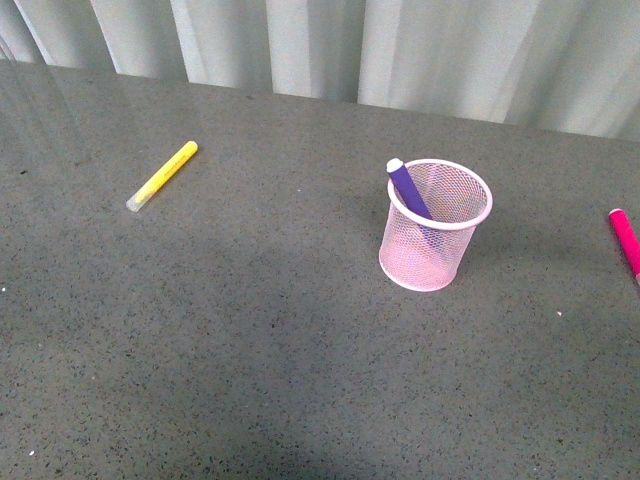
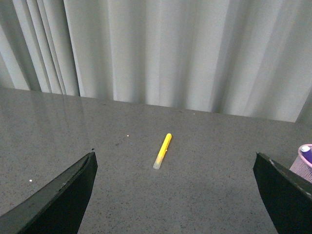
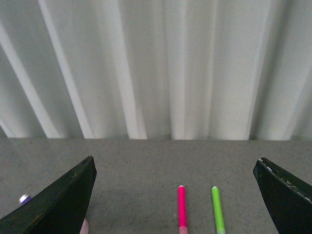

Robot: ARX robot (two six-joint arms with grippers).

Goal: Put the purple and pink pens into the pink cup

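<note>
The pink cup point(image 1: 436, 225) stands upright on the grey table, right of centre. The purple pen point(image 1: 409, 190) leans inside it, its pale end poking above the rim; the cup's edge point(image 2: 304, 168) and the pen's tip point(image 2: 305, 148) also show in the left wrist view. The pink pen point(image 1: 626, 243) lies flat at the table's far right edge, partly cut off; in the right wrist view the pink pen point(image 3: 182, 207) lies between the wide-apart fingers. My left gripper point(image 2: 175, 195) and right gripper point(image 3: 175, 195) are both open and empty. Neither arm shows in the front view.
A yellow marker point(image 1: 162, 176) lies at the back left of the table, also seen as the yellow marker point(image 2: 162, 151) ahead of the left gripper. A green pen point(image 3: 218, 209) lies beside the pink one. A pale curtain point(image 1: 400, 50) hangs behind the table's far edge.
</note>
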